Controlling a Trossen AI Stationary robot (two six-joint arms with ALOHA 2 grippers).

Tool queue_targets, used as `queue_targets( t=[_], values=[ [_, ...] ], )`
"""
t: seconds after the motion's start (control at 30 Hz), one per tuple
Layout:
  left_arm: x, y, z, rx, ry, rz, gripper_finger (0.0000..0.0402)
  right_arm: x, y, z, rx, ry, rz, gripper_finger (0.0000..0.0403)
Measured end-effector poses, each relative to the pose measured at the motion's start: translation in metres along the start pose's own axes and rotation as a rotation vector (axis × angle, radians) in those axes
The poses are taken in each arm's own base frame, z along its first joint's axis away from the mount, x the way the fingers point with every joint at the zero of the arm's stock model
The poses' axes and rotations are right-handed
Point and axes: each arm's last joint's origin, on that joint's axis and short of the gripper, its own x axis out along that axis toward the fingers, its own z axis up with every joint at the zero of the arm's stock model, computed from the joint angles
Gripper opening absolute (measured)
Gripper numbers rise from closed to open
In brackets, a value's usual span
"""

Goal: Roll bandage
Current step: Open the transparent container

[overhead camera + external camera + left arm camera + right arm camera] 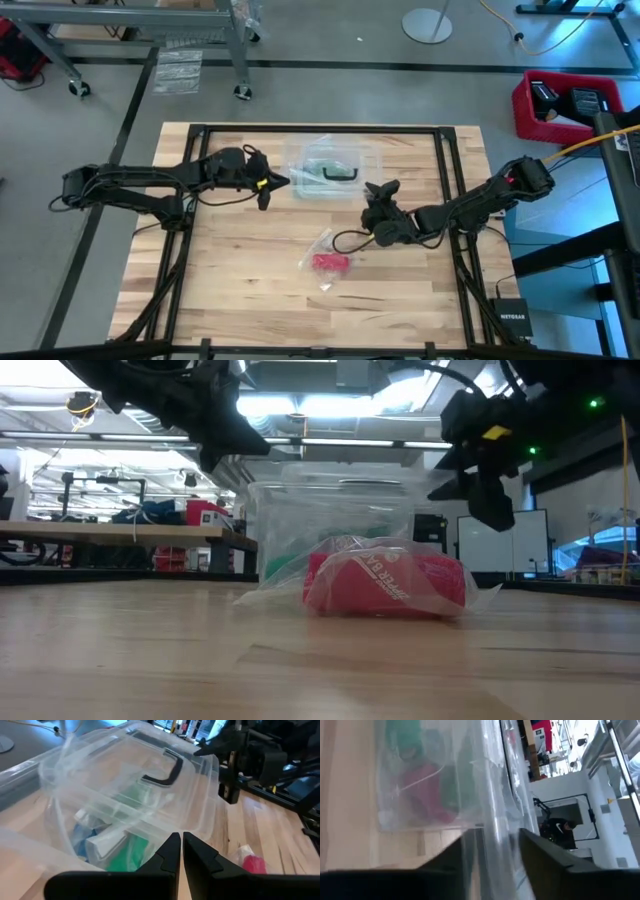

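Observation:
The red bandage (330,263) (385,582) lies as a short roll inside a small clear plastic bag (322,245) on the wooden table, in the near middle. Behind it stands a clear plastic box (335,170) (125,785) with a black handle (340,172). My left gripper (283,182) (181,842) is shut, hovering just off the box's left side. My right gripper (372,190) (495,850) is at the box's right side, open, with the edge of the box's raised clear lid between its fingers. No gripper is near the bandage. My right gripper has the edge of the box's clear lid (492,835) between its two fingers, which come nearly level from the table's right. Whether the fingers touch the lid, I cannot tell.
Green and blue items show through the box's walls (125,855). A red crate (560,100) stands off the table at the far right. A small black device (512,318) sits at the near right corner. Bare wood (250,300) lies near the front edge.

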Motion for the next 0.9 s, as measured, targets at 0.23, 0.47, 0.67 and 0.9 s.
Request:
queue_targets(
  t=[0.23,0.47,0.67,0.9],
  values=[
    [0.0,-0.005,-0.001,0.013,0.005,-0.02,0.0012,-0.002,-0.017,0.014,0.036,0.026,-0.093,0.0041],
    [0.0,-0.007,-0.002,0.032,0.008,-0.028,0.0012,-0.015,-0.048,0.026,0.072,0.028,-0.174,0.0041],
    [0.0,-0.007,-0.002,0.032,0.011,-0.027,0.0012,-0.037,-0.08,0.023,0.185,0.05,-0.276,0.0041],
    [0.0,-0.006,-0.003,0.01,0.024,-0.022,0.0012,-0.039,-0.096,0.003,0.367,0.041,-0.262,0.0041]
  ],
)
